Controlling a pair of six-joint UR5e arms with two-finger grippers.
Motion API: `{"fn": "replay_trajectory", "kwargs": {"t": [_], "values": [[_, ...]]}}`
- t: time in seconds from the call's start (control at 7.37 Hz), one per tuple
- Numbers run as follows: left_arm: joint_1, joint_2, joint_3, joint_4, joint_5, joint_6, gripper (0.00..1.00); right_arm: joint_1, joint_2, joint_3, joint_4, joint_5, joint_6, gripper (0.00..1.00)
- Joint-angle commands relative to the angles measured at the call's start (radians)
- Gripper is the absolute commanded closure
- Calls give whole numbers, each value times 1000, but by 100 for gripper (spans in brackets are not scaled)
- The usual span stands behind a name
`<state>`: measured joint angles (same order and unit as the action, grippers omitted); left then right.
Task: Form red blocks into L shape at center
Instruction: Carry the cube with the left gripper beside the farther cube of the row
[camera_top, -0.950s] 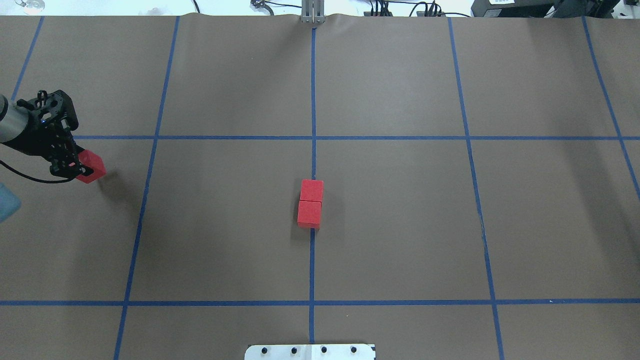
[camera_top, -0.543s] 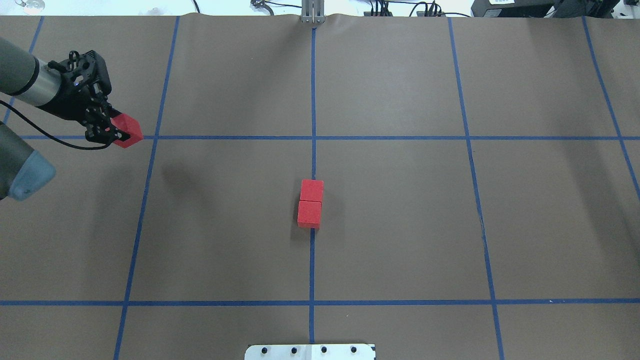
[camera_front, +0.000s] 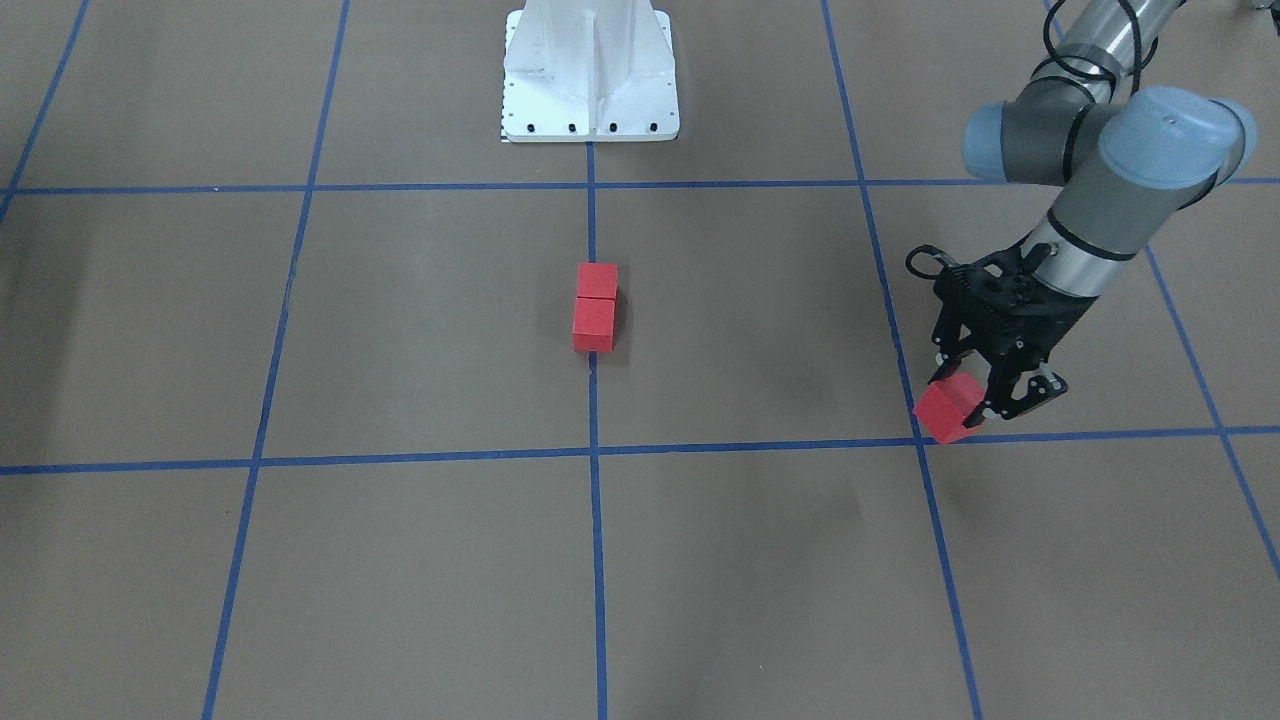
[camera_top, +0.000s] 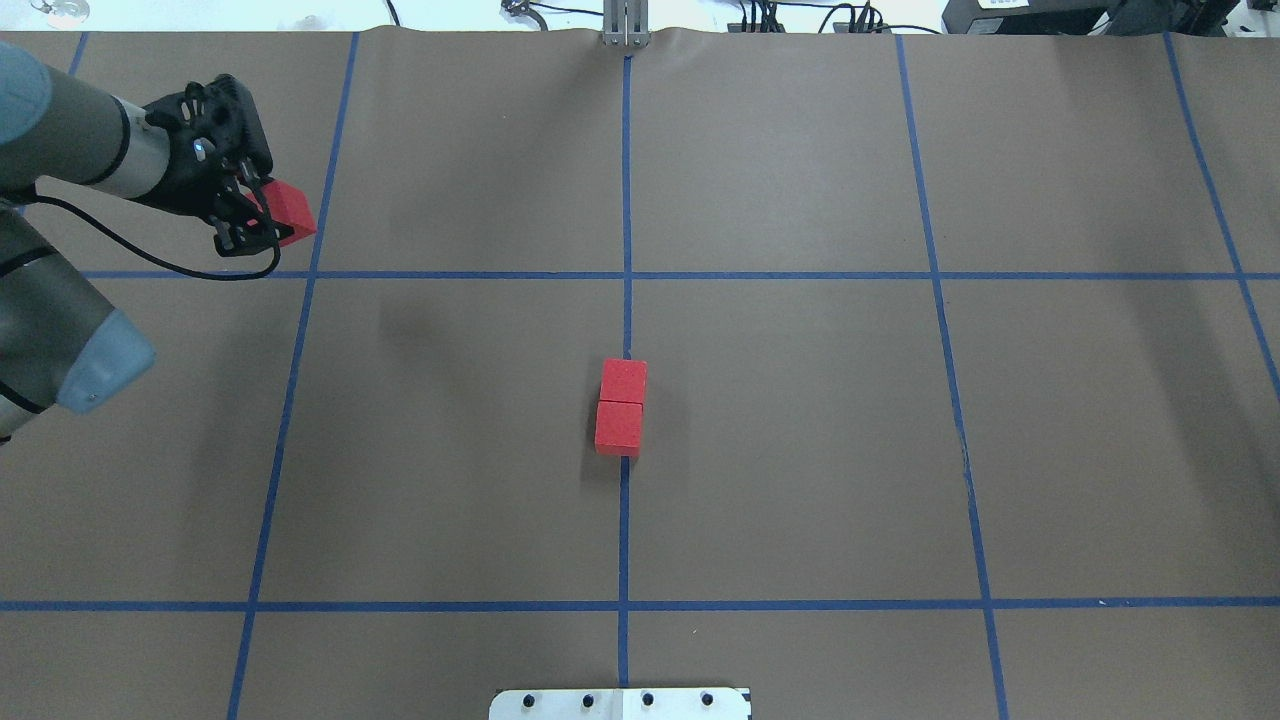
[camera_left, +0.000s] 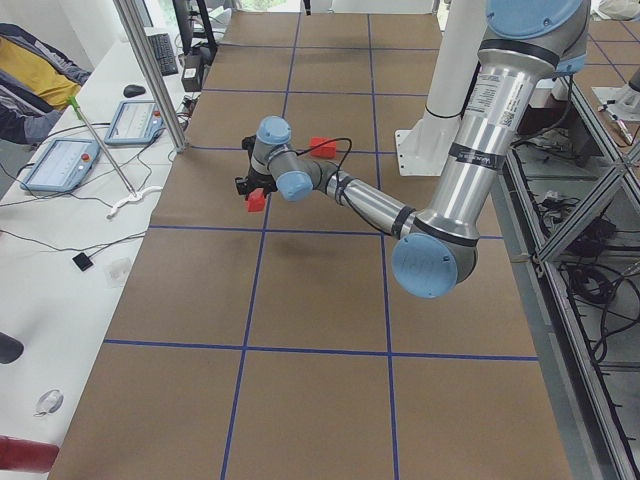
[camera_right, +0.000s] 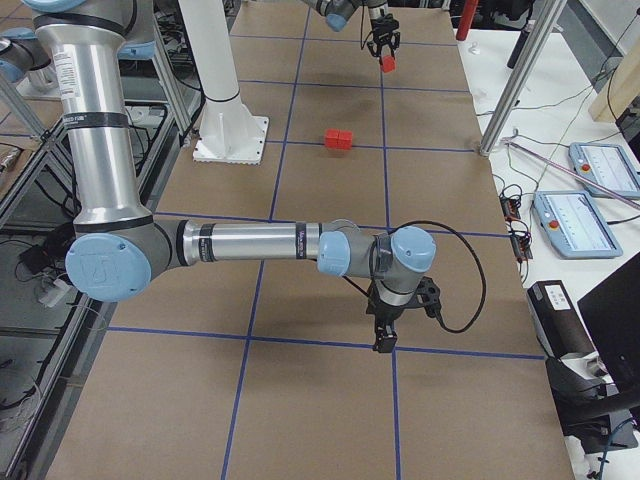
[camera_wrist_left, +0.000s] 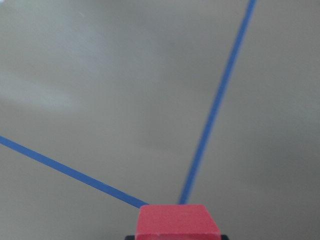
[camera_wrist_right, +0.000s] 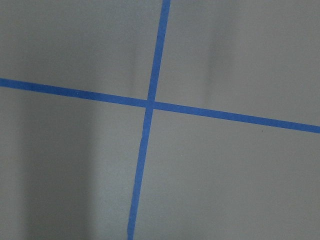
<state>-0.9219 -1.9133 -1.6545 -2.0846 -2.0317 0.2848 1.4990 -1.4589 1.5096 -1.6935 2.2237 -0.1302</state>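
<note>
So, two blocks (camera_top: 621, 406) sat touching end to end on the center line (camera_top: 626, 200): a straight pair, no L yet. The third block (camera_top: 291, 211) hung clamped in the left gripper (camera_front: 968, 398), well apart, above the table's (camera_top: 800, 480) far-left part. It probably needed setting beside one end. I couldn't tell the right gripper's opening.

The left end effector (camera_top: 268, 216) with its red block (camera_top: 293, 210) has swung outward, away from the robot, and a bit toward the middle. It's now right beside a blue grid line (camera_top: 334, 150) (more of the arm shows too).
</note>
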Motion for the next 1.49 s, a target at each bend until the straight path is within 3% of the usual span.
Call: {"fn": "replay_trajectory", "kwargs": {"t": [0.0, 0.14, 0.27, 0.41, 0.54, 0.95, 1.36], "values": [[57, -67, -5, 30, 19, 167, 100, -2, 3, -9, 0, 1, 0, 1], [58, -81, -13, 87, 15, 137, 100, 0, 3, -9, 0, 1, 0, 1], [83, -140, -14, 239, 13, 145, 100, -2, 2, -9, 0, 1, 0, 1], [141, -261, -4, 472, 8, 152, 100, 0, 2, -9, 0, -1, 0, 1], [187, -347, 19, 559, 8, 154, 100, 0, 2, -20, 0, 1, 0, 1], [329, -389, 102, 430, 11, 183, 100, 0, 2, -22, 0, 1, 0, 1], [353, -403, 162, 331, 15, 183, 100, -2, 2, -22, 0, 1, 0, 1]]}}
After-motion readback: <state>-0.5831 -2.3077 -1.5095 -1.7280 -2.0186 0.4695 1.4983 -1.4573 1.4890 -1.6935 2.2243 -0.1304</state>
